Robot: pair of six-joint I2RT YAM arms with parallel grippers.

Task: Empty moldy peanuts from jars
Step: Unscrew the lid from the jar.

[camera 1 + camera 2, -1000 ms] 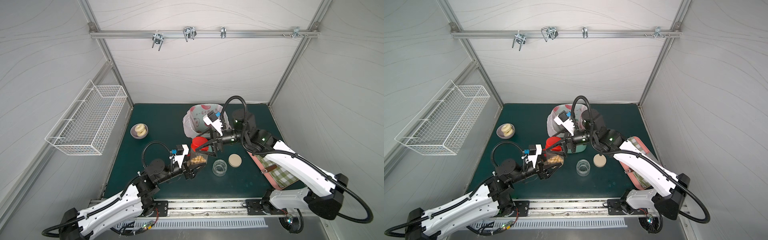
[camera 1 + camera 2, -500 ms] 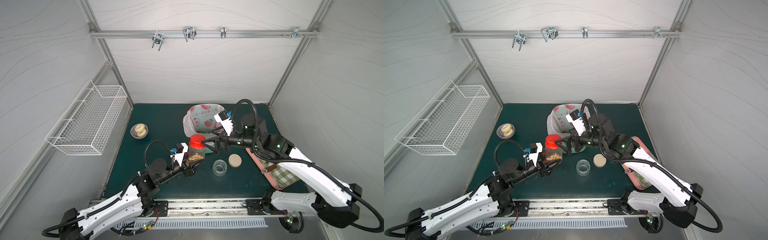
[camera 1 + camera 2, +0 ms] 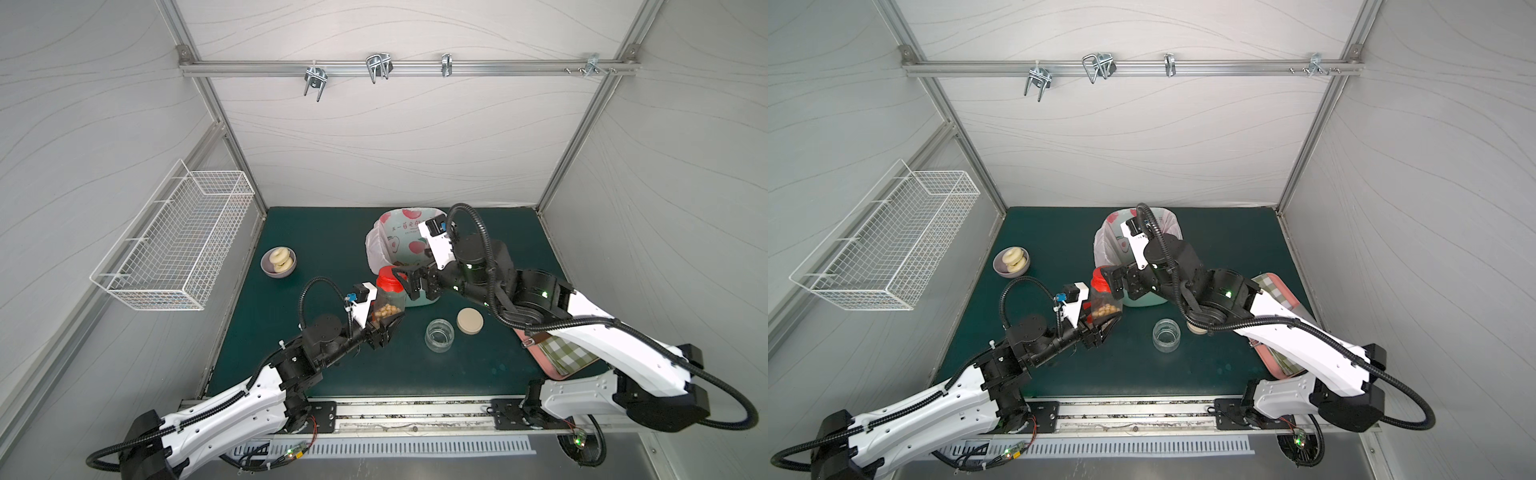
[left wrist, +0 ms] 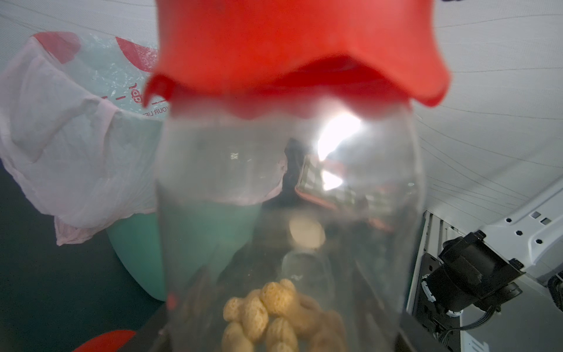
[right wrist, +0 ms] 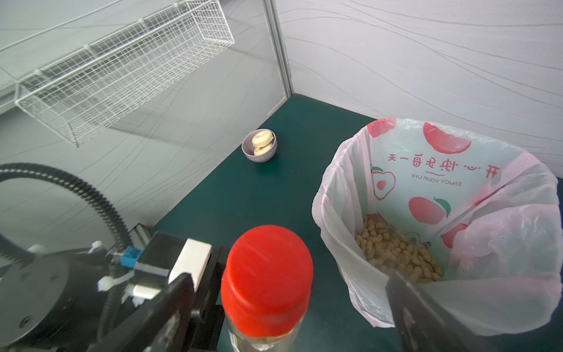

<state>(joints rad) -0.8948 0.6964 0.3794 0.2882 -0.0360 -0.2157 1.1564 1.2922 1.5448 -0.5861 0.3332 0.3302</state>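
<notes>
We see a red-lidded jar [image 3: 390, 305] of clear plastic. It is cylindrical, with a wavy-edged red screw lid [image 3: 390, 279] on top. A shallow heap of moldy peanuts [image 3: 384, 311] lies in its bottom, and most of the jar above them is empty. In the left wrist view the jar fills the picture, and the nuts [image 4: 268, 311] show as pale tan, pitted ovals.

The jar sits in the left claw [image 3: 386, 322], which pinches its lower body from both sides, lid uppermost. The left arm reaches low and forward from the front rail, its forearm nearly level. The right arm comes in from the opposite side with its elbow raised and its wrist turned toward the jar. The right claw [image 3: 402, 284] is spread wide. In the right wrist view the lid lies between its two dark fingers [image 5: 170, 307]. We cannot tell whether either finger touches it.

Just beyond the right claw stands a mint-green bin [image 4: 137, 253] lined with a pink bag [image 5: 426, 158], and more peanuts lie at the bag's bottom. Near the left claw, on the side toward the right arm, an empty squat jar [image 3: 439, 334] stands open. Its beige lid [image 3: 470, 321] lies flat just beside it, close under the right forearm.

On the bag we read "ENJOY YOUR LIFE" [image 5: 435, 183] beneath a row of red Chinese characters. Both lines appear mirror-reversed in the right wrist view, among printed red fruit.
</notes>
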